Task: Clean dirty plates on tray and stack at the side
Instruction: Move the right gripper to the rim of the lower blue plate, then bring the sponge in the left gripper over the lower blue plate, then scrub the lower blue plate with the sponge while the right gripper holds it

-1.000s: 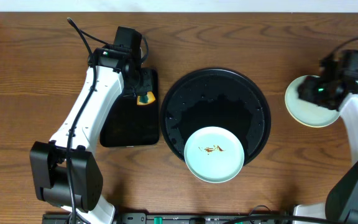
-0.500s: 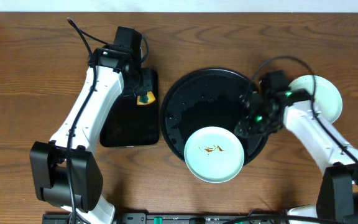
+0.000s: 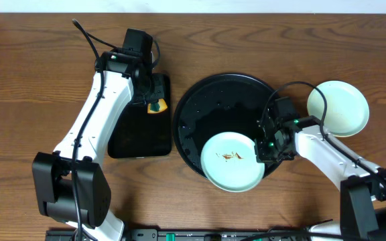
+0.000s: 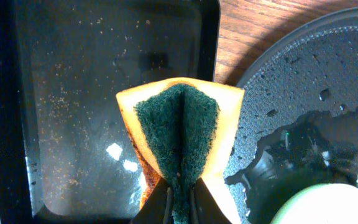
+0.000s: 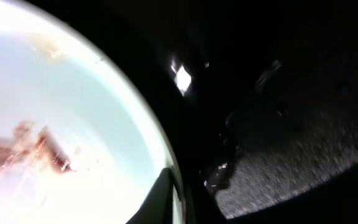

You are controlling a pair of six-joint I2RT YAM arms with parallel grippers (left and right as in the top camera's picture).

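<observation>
A pale mint-blue plate [image 3: 232, 162] with a brown sauce smear lies at the front of the round black tray [image 3: 226, 100]. My right gripper [image 3: 265, 148] is at the plate's right rim. In the right wrist view one finger [image 5: 179, 193] lies over the inside of the plate's [image 5: 55, 106] rim, and the gripper is shut on it. Another pale plate [image 3: 338, 107] rests on the table at the far right. My left gripper [image 3: 154, 100] is shut on a folded yellow and green sponge [image 4: 179, 124], holding it above the rectangular tray [image 4: 73, 93].
The rectangular black tray [image 3: 136, 137] lies left of the round tray. The round tray's floor [image 4: 316, 68] is wet, with drops and a puddle. Brown wooden table lies all around. A cable loops over the right arm.
My right arm has swung from the plate at the far right, across the round tray, to the smeared plate's right rim. That plate has shifted slightly. The left arm has not moved.
</observation>
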